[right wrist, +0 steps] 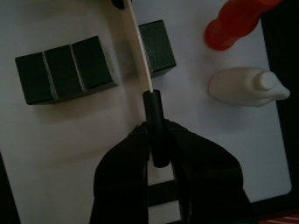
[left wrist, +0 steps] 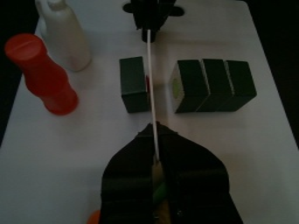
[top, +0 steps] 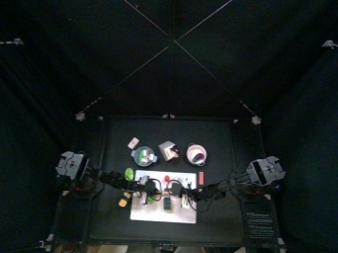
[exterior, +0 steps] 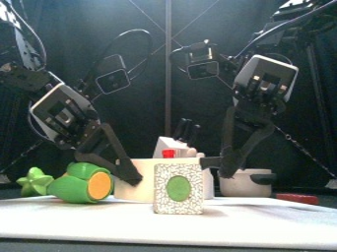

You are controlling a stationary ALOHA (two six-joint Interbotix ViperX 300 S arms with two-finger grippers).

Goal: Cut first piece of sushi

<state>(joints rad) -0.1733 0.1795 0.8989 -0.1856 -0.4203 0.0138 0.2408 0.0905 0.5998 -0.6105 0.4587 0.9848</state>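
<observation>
My left gripper [left wrist: 156,166] and right gripper [right wrist: 153,162] each clamp one end of a knife [left wrist: 155,87], its blade lying across the white cutting board [left wrist: 268,96]. One cut sushi piece [left wrist: 135,85] sits apart from the remaining roll [left wrist: 215,84], blade between them, beside red [left wrist: 45,74] and white bottles [left wrist: 66,37].

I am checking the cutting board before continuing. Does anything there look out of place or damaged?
Nothing stands out. One sushi piece stands apart from the remaining three pieces, with the knife in the gap. The red bottle and white bottle lie beside them.
</observation>
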